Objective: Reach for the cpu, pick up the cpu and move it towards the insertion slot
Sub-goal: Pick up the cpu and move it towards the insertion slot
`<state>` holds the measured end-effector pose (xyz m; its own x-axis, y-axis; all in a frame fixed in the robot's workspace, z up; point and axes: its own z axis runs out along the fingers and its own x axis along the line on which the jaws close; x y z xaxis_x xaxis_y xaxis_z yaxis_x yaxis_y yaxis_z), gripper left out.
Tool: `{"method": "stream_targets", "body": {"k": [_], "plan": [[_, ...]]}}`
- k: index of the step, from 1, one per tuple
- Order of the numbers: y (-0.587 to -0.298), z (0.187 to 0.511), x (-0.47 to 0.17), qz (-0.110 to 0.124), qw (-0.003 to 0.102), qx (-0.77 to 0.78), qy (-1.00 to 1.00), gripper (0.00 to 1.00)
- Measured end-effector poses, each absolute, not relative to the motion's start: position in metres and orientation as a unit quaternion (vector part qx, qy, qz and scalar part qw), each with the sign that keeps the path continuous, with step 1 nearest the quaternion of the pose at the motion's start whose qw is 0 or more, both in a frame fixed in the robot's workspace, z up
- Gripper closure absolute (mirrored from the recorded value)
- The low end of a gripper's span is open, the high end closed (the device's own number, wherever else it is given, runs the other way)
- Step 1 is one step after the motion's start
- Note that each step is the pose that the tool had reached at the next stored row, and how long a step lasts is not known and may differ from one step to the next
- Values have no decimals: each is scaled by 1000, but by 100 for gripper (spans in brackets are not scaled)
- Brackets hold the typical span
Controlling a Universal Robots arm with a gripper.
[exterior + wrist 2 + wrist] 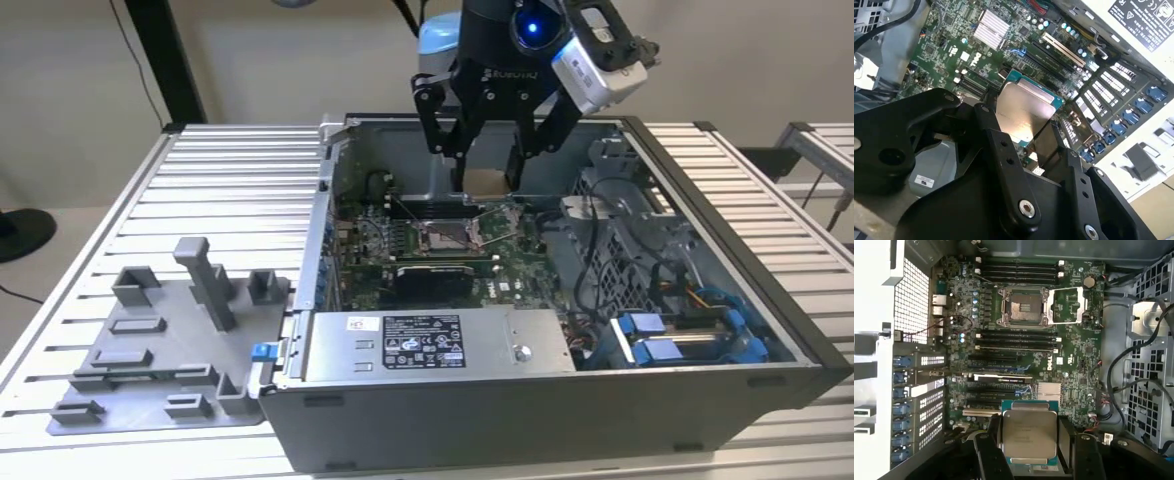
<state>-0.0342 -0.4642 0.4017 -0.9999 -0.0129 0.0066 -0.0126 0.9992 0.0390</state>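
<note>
Your gripper (pixel 483 178) is closed on the cpu (pixel 1029 435) — the black fingers (pixel 988 455) press its two opposite edges, and the silvery plate hangs between them above the motherboard (pixel 1074 365), inside the open computer case (pixel 747 300). In the first wrist view the insertion slot (pixel 1023 306) lies well apart from the cpu, its metal frame flipped open beside the dark centre. In the exterior view, the grey fixture plate (pixel 147 350) sits on the slatted table (pixel 227 170) at the exterior view's left.

You see the open computer case (pixel 747 300) on the slatted bench (pixel 227 170); grey fixture blocks (pixel 174 340) lie beside it, the white-labelled power supply (pixel 427 345) inside.
</note>
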Motion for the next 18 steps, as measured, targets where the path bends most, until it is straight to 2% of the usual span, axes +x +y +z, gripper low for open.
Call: {"method": "stream_targets", "body": {"k": [8, 18], "plan": [[-459, 402, -34, -19, 3, 6, -1000, 100], [-430, 401, -34, -19, 3, 6, -1000, 100]]}}
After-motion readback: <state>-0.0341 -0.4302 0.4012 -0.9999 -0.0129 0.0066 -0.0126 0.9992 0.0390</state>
